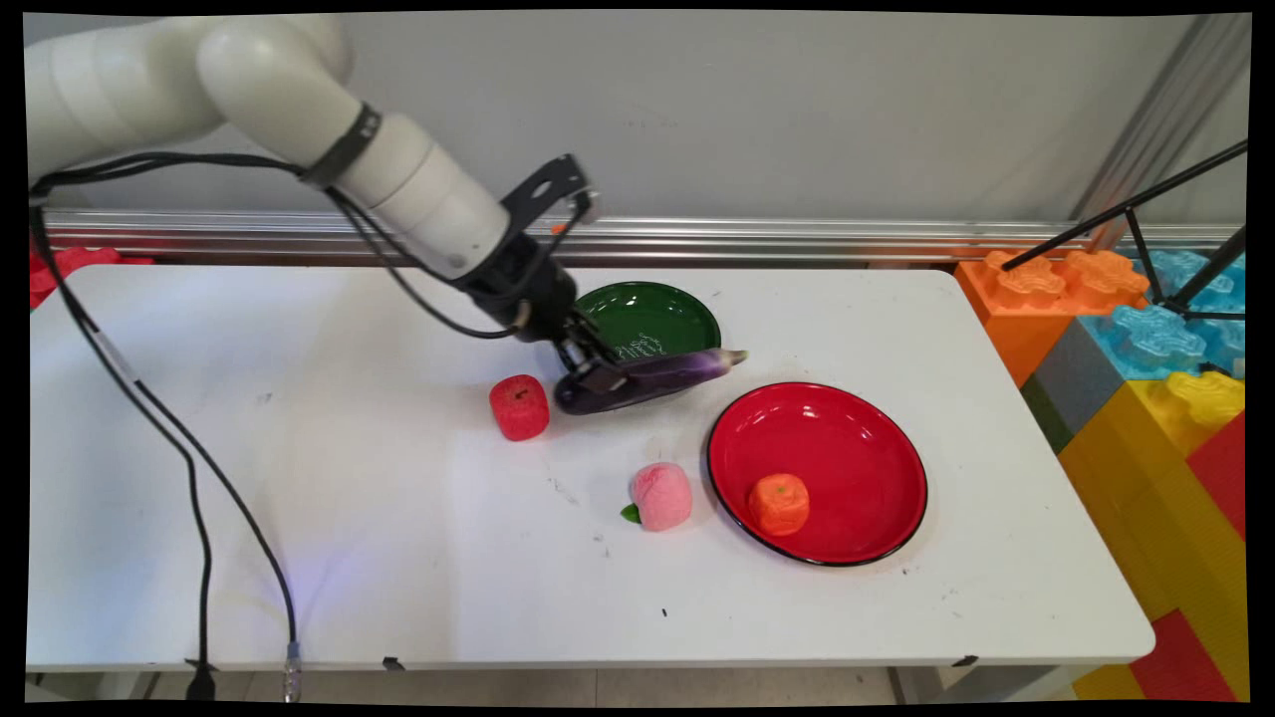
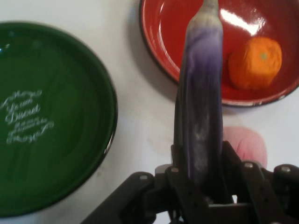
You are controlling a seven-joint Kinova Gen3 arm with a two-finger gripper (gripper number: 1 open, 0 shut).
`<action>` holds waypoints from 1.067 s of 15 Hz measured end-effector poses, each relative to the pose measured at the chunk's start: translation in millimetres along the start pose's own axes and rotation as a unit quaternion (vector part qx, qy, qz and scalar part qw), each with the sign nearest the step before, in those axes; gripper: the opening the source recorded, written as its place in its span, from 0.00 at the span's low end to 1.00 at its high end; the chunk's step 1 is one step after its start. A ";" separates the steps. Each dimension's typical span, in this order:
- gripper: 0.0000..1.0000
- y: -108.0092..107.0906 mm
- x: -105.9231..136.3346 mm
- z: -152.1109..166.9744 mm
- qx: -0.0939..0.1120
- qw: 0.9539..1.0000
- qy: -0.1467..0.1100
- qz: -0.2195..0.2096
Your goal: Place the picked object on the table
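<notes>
My gripper (image 1: 601, 376) (image 2: 202, 170) is shut on a purple eggplant (image 1: 657, 377) (image 2: 201, 107) and holds it well above the table, its stem end pointing right. Behind the eggplant lies an empty green plate (image 1: 652, 314) (image 2: 51, 116). To its right front sits a red plate (image 1: 857, 438) (image 2: 163, 28) with an orange fruit (image 1: 779, 503) (image 2: 255, 63) in it. A red apple (image 1: 519, 406) stands left of the gripper. A pink peach (image 1: 660, 495) (image 2: 247, 144) lies on the table between the eggplant and the near edge.
Black cables hang from the arm down over the table's left side (image 1: 199, 478). Big coloured blocks (image 1: 1146, 378) are stacked past the table's right edge, with a black tripod (image 1: 1175, 229) above them. A metal rail (image 1: 797, 239) runs along the wall.
</notes>
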 end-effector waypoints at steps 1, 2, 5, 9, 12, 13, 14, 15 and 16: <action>0.00 -2.8 -7.3 -2.0 -0.001 1.000 -0.001 -0.001; 0.00 -4.7 -12.3 -3.0 -0.002 1.000 -0.001 -0.002; 0.00 -11.3 -32.8 -3.6 -0.007 1.000 -0.001 -0.007; 0.00 -15.0 -54.0 0.8 -0.013 1.000 -0.004 -0.014; 0.00 -13.9 -69.2 4.4 -0.018 1.000 -0.010 -0.021; 0.00 -13.1 -73.4 5.6 -0.019 0.999 -0.012 -0.023; 0.00 -12.4 -77.7 6.6 -0.021 0.999 -0.014 -0.025; 0.00 -12.0 -81.3 7.4 -0.021 0.999 -0.016 -0.026; 0.00 -11.7 -85.6 8.2 -0.021 0.999 -0.018 -0.028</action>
